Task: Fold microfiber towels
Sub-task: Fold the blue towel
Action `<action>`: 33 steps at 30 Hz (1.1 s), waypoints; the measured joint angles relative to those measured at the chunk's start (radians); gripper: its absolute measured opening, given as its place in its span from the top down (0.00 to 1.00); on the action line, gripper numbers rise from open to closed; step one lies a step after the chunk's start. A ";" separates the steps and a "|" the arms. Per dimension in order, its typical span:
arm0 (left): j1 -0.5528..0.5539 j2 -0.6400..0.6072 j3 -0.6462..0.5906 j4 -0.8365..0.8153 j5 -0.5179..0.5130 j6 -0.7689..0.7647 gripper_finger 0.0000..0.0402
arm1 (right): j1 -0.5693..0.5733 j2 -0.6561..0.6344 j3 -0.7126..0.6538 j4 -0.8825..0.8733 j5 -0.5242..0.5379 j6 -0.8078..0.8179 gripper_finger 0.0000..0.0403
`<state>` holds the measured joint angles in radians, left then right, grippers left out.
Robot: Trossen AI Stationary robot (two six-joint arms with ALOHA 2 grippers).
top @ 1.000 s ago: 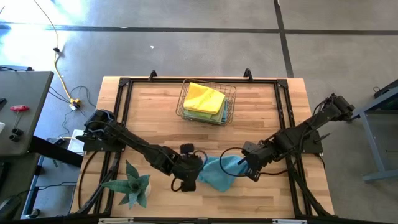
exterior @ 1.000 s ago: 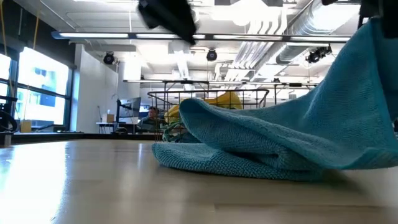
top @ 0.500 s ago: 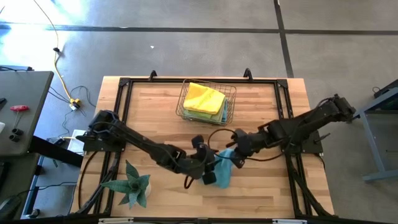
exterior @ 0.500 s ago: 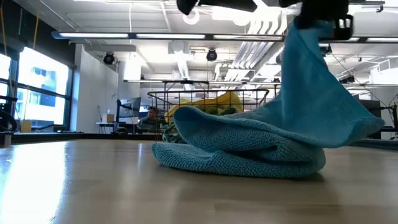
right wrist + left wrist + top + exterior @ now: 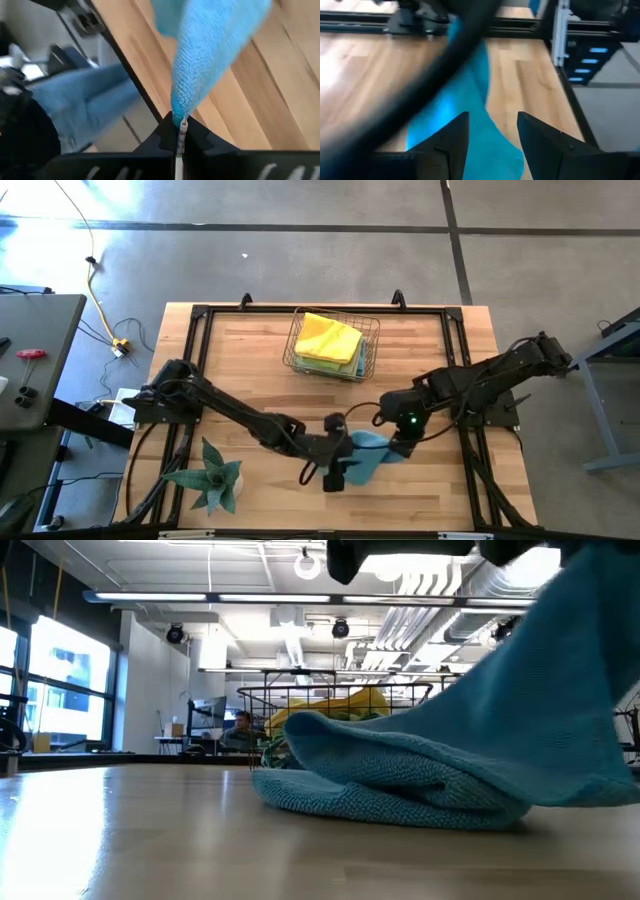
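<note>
The light blue microfiber towel (image 5: 368,453) lies bunched on the front centre of the wooden table (image 5: 250,370), one edge lifted. The right gripper (image 5: 179,131) has its jaws closed on that raised edge. The left gripper (image 5: 492,131), just beside the towel's other side, has its jaws apart and empty. The copper wire basket (image 5: 333,345) holds a folded yellow microfiber towel (image 5: 327,337).
</note>
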<state>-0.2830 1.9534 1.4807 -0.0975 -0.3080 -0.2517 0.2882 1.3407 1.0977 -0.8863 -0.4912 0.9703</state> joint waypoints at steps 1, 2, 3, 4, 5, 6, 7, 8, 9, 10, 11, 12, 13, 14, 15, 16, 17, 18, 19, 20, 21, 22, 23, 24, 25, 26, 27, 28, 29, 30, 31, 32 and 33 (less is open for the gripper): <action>-0.004 0.010 0.001 0.004 0.005 0.002 0.61 | 0.000 0.000 0.000 -0.038 -0.018 0.001 1.00; -0.009 0.017 0.001 -0.011 0.006 0.001 0.61 | 0.000 0.000 0.000 -0.070 -0.042 0.008 1.00; -0.015 0.021 -0.002 -0.032 0.003 0.001 0.61 | 0.000 0.000 0.000 -0.089 -0.078 0.020 1.00; -0.022 0.034 -0.002 -0.028 -0.005 0.001 0.61 | 0.000 0.000 0.000 -0.095 -0.119 0.026 1.00; -0.025 0.046 0.001 -0.011 -0.016 -0.005 0.61 | 0.000 0.000 0.000 -0.092 -0.170 0.039 1.00; -0.028 0.051 0.000 -0.016 -0.040 -0.013 0.61 | 0.000 0.000 0.000 -0.086 -0.227 0.052 1.00; -0.035 0.055 -0.001 -0.020 -0.068 -0.025 0.61 | 0.000 0.000 0.000 -0.074 -0.286 0.075 1.00; -0.041 0.063 -0.001 -0.001 -0.099 -0.034 0.61 | 0.003 0.000 0.000 -0.059 -0.336 0.098 1.00; -0.046 0.067 -0.001 0.016 -0.137 -0.046 0.61 | 0.006 0.000 0.000 -0.047 -0.377 0.120 1.00; -0.053 0.067 -0.001 0.022 -0.190 -0.056 0.61 | 0.007 0.000 0.000 -0.035 -0.415 0.148 1.00; -0.060 0.068 -0.001 0.039 -0.252 -0.059 0.61 | 0.007 0.000 0.000 -0.015 -0.450 0.179 1.00; -0.067 0.068 -0.001 0.065 -0.309 -0.058 0.61 | 0.007 0.000 0.000 0.011 -0.483 0.211 1.00; -0.072 0.068 -0.001 0.094 -0.361 -0.049 0.61 | 0.007 0.000 0.000 0.037 -0.518 0.248 1.00; -0.075 0.067 0.000 0.123 -0.395 -0.036 0.61 | 0.007 0.000 0.000 0.070 -0.550 0.287 1.00; -0.078 0.067 0.000 0.151 -0.403 -0.017 0.61 | 0.005 0.000 0.000 0.118 -0.583 0.334 1.00; -0.078 0.067 0.000 0.180 -0.392 -0.001 0.61 | 0.000 0.000 0.000 0.158 -0.610 0.379 1.00; -0.078 0.067 0.000 0.207 -0.365 0.014 0.61 | -0.004 0.000 0.000 0.198 -0.635 0.422 1.00; -0.078 0.067 0.000 0.231 -0.332 0.028 0.61 | -0.008 0.000 0.000 0.239 -0.647 0.458 1.00; -0.078 0.067 0.000 0.253 -0.306 0.045 0.61 | -0.013 0.000 0.001 0.264 -0.648 0.484 1.00; -0.078 0.067 0.000 0.275 -0.286 0.065 0.61 | -0.021 0.000 0.004 0.270 -0.647 0.497 1.00; -0.078 0.067 0.000 0.299 -0.277 0.089 0.61 | -0.028 0.000 0.006 0.269 -0.645 0.499 1.00; -0.078 0.067 0.000 0.334 -0.270 0.120 0.61 | -0.036 0.000 0.008 0.272 -0.642 0.498 1.00; -0.078 0.067 0.000 0.376 -0.262 0.158 0.61 | -0.046 0.000 0.008 0.274 -0.633 0.487 1.00; -0.076 0.067 0.000 0.416 -0.256 0.193 0.61 | -0.056 0.000 0.008 0.275 -0.616 0.469 1.00; -0.074 0.067 0.000 0.452 -0.252 0.224 0.61 | -0.066 0.000 0.008 0.282 -0.596 0.454 1.00; -0.071 0.067 0.000 0.478 -0.252 0.244 0.61 | -0.077 0.000 0.008 0.293 -0.575 0.427 1.00; -0.065 0.067 0.000 0.490 -0.252 0.251 0.61 | -0.087 0.000 0.008 0.310 -0.558 0.388 1.00; -0.058 0.067 0.000 0.491 -0.253 0.249 0.61 | -0.097 0.000 0.008 0.330 -0.546 0.340 1.00; -0.050 0.067 0.000 0.489 -0.253 0.238 0.61 | -0.106 0.000 0.008 0.352 -0.534 0.294 1.00; -0.043 0.067 0.000 0.485 -0.253 0.219 0.61 | -0.115 0.000 0.008 0.370 -0.525 0.244 1.00; -0.038 0.067 0.000 0.483 -0.253 0.201 0.61 | -0.125 0.000 0.008 0.384 -0.512 0.195 1.00; -0.033 0.067 0.000 0.483 -0.253 0.187 0.61 | -0.133 0.000 0.008 0.396 -0.498 0.156 1.00; -0.029 0.067 0.000 0.482 -0.253 0.177 0.61 | -0.142 0.000 0.008 0.401 -0.479 0.127 1.00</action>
<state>-0.3120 2.0201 1.4803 0.3848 -0.5610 -0.0751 0.1463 1.3411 1.1061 -0.4853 -0.9705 1.0969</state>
